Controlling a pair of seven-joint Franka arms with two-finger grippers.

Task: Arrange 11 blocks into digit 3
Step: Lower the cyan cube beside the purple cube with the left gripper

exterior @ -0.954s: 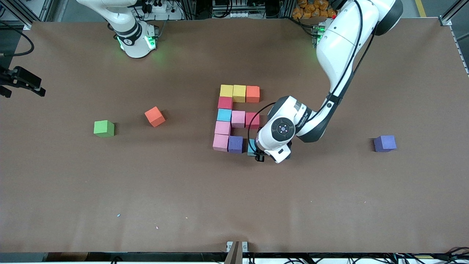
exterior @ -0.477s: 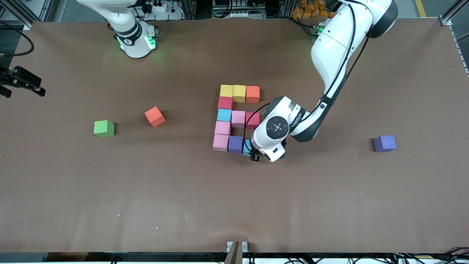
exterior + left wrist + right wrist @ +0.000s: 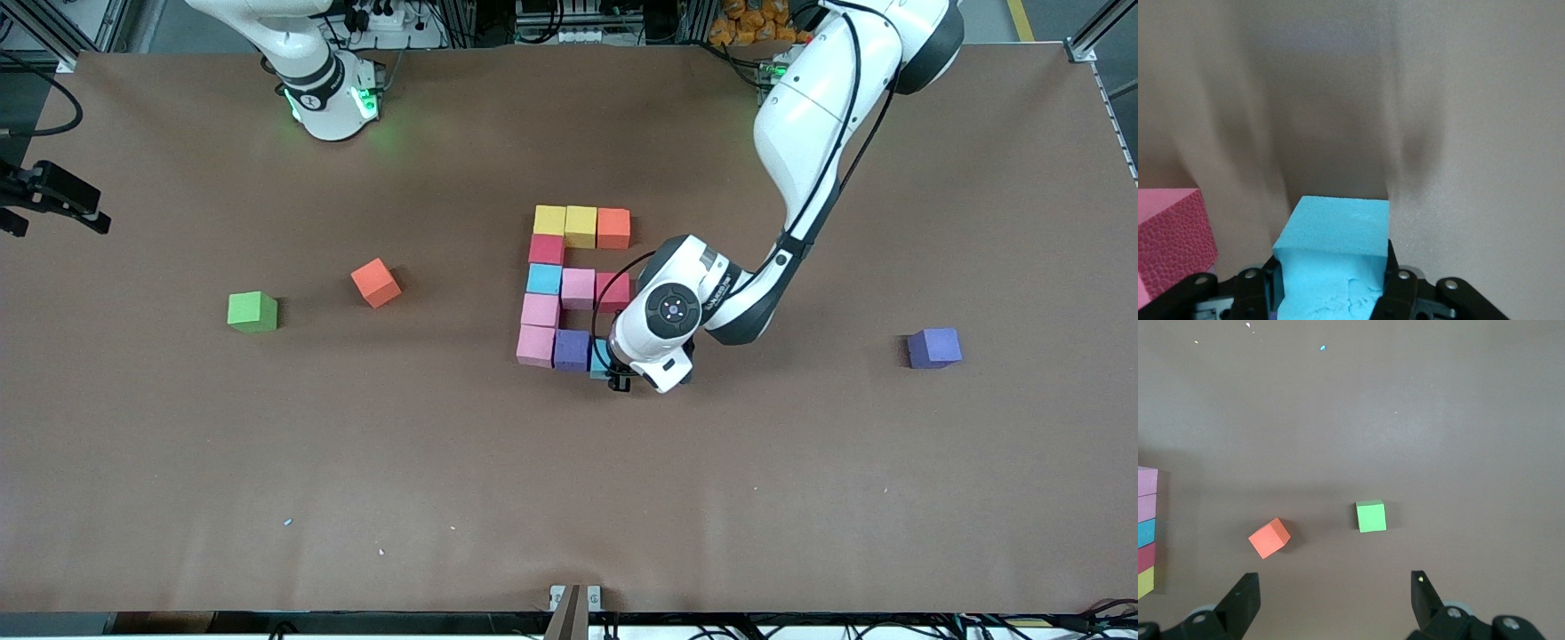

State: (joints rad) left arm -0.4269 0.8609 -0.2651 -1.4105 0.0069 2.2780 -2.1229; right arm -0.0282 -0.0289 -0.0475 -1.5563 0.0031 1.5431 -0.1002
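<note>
Here the left hand (image 3: 1331,293) clamps a matte light blue cube (image 3: 1338,253), its foam face creased.

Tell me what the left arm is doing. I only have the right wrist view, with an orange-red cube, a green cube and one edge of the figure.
Observer: The left gripper is shut on a light blue block, at the end of the figure's bar nearest to the front camera.
Operator: What does that bar hold so far?
Observer: A pink block and a purple block; the light blue block is right beside the purple one.
Operator: Any strays outside my view? My right gripper waits open above the table.
Observer: One loose purple cube, toward the left arm's end of the table.
</note>
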